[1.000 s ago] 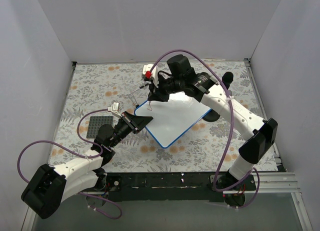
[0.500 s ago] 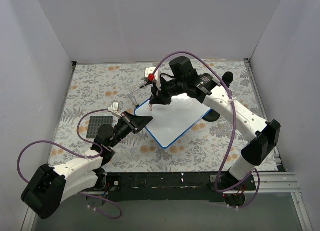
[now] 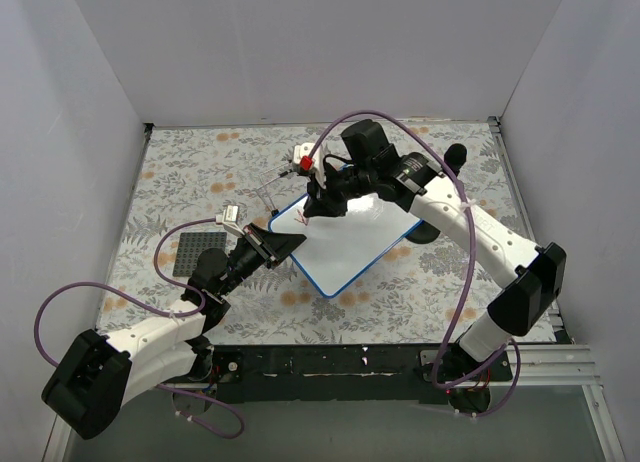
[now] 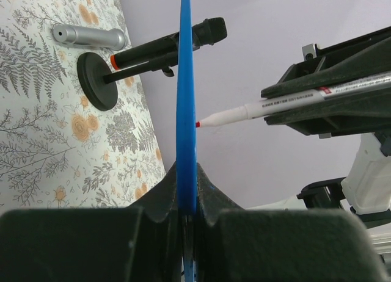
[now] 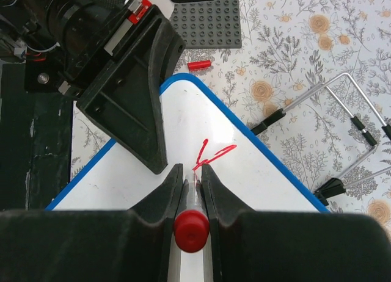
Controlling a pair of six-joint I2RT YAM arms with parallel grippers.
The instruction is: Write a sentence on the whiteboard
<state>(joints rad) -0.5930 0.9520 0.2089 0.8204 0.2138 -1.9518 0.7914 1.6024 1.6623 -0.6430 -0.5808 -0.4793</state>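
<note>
Top external view: a small whiteboard [image 3: 352, 244] with a blue rim is held up at an angle over the middle of a floral-patterned surface [image 3: 180, 182]. The left pincer [image 3: 288, 243] is clamped on the board's left corner. In the left wrist view the blue rim runs edge-on between its two closed fingers. The right pincer [image 3: 316, 204] reaches over the board's far left part, closed around a red marker [image 5: 191, 228] that points down at the white face. In the left wrist view the marker's red tip sits right at the board's face. In the right wrist view the sentence [image 5: 213, 154] is only a few slanted red strokes, just ahead of the marker and near the board's upper edge. A dark grey studded plate [image 3: 190, 254] lies left of the board, behind the left arm. A small red cap [image 5: 199, 65] rests on the surface between plate and board. A wire stand [image 3: 270, 194] sits just beyond the board's far left edge.
</note>
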